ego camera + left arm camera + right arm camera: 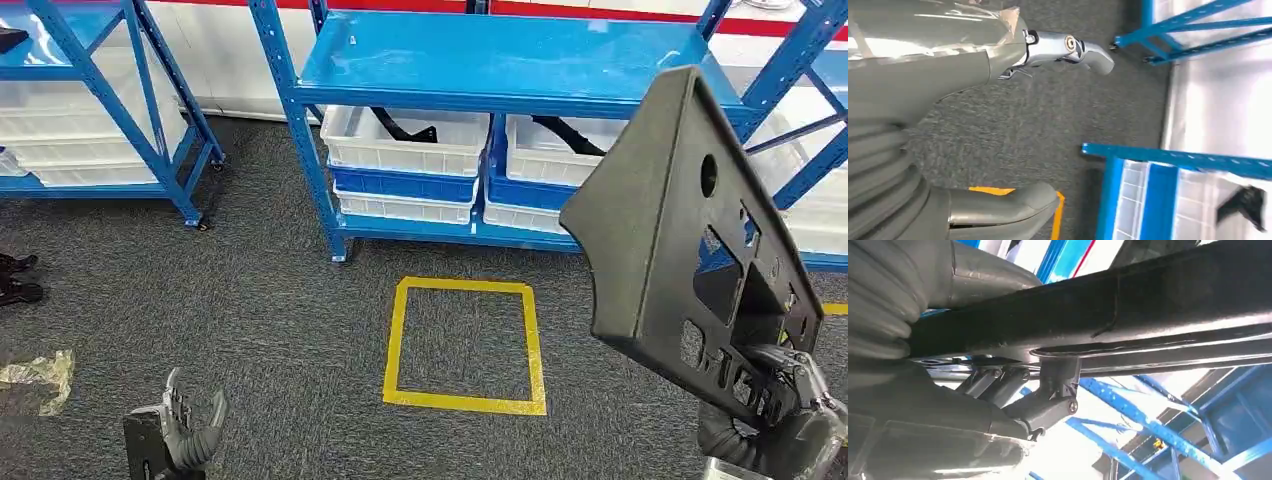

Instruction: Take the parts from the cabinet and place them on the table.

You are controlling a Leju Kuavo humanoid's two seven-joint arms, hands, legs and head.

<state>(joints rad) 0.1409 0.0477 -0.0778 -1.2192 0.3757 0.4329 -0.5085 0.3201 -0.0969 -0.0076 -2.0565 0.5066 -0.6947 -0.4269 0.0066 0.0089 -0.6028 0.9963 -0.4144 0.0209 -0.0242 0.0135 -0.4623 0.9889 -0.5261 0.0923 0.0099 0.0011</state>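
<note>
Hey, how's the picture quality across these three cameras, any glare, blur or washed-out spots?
Head view: even light, sharp on the black panel held by the right hand; white bins look bright. Left wrist view: the wall past the blue rack is washed out, glare streaks the left hand. Right wrist view: backlit, so the panel's underside is dark with a shiny streak, and the background is blown out.

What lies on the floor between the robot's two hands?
In the head view, a yellow tape square on grey carpet lies between the left hand and the right hand, which holds the black part.
</note>
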